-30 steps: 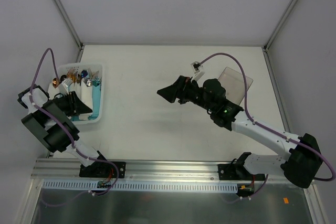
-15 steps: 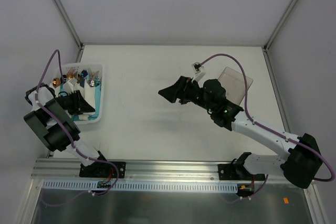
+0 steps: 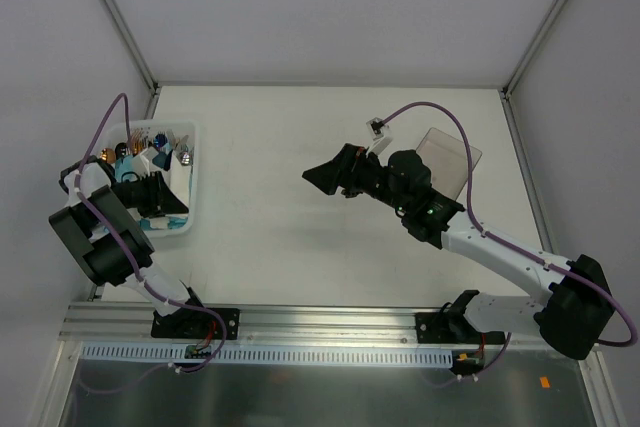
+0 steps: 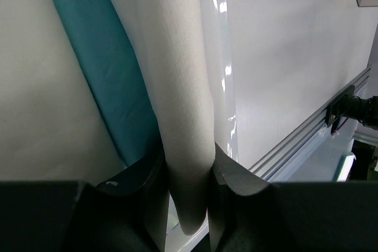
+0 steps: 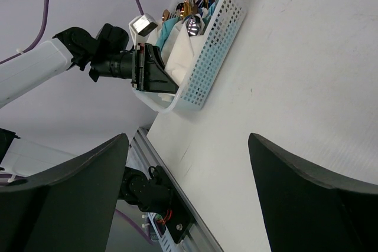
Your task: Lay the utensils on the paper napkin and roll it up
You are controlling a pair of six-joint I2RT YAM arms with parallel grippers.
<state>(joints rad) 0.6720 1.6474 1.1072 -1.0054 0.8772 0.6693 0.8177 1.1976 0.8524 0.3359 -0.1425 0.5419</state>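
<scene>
Now, rail: a grey aluminium rail runs along the near edge of the pale surface, nearer than the white perforated plastic basket and reaching well off to its right.
Left hand: the left hand reaches into the near end of the basket and is clenched on a thin white paper napkin, one dark finger pressed to each side of it.
Napkin: folded or loosely rolled into a long strip, it runs away from the fingers inside the basket. The glossy basket wall is just beside it on one side. Whether it is lifted off the basket floor cannot be told.
Teal napkin: a teal folded napkin lies touching the white one on the side away from that wall.
Basket: it stands at the left edge of the surface, its long side running near to far. In the right wrist view its holed wall faces the camera, with the left hand at its near end.
Utensils: slim metal utensils, silver, coppery and bluish, stand bunched at the far end of the basket, beyond the left hand.
Right hand: the right hand hangs over bare surface well to the right of the basket, released, fingers spread wide with nothing between them.
Tray: a clear plastic tray lies farther right of the basket, partly behind the right arm.
</scene>
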